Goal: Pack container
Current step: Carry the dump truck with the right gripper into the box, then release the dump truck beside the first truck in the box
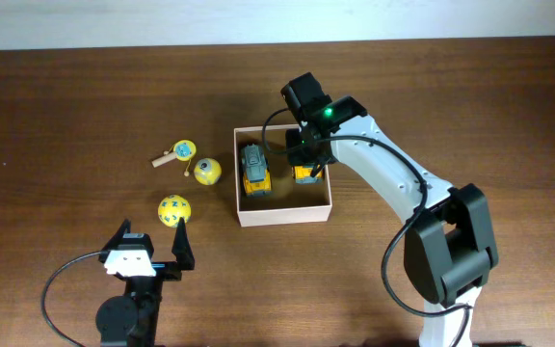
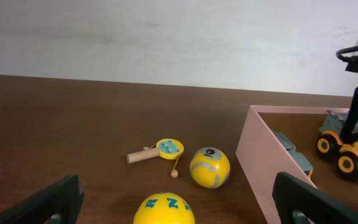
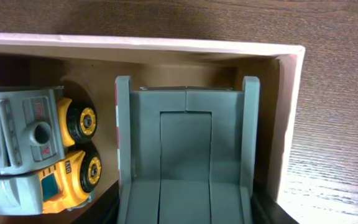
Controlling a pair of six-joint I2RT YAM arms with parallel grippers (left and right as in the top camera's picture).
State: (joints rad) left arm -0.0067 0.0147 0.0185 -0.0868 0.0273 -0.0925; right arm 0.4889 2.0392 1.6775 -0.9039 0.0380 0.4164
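**Right gripper in the box, opening at a dump truck**

The box (image 1: 284, 216) sits mid-tabletop (image 1: 66, 106). The right gripper (image 1: 303, 159) reaches down into its right half, fingers opening at a dump truck (image 3: 185, 149) with its grey bed. A second truck (image 1: 255, 170), grey and yellow, lies in the left half, just beside it. The left gripper (image 1: 150, 241) hangs near the front edge, spread wide, holding nothing. Left of the box lie two yellow balls (image 1: 206, 172) (image 1: 173, 209) and a wooden rattle (image 1: 179, 150).
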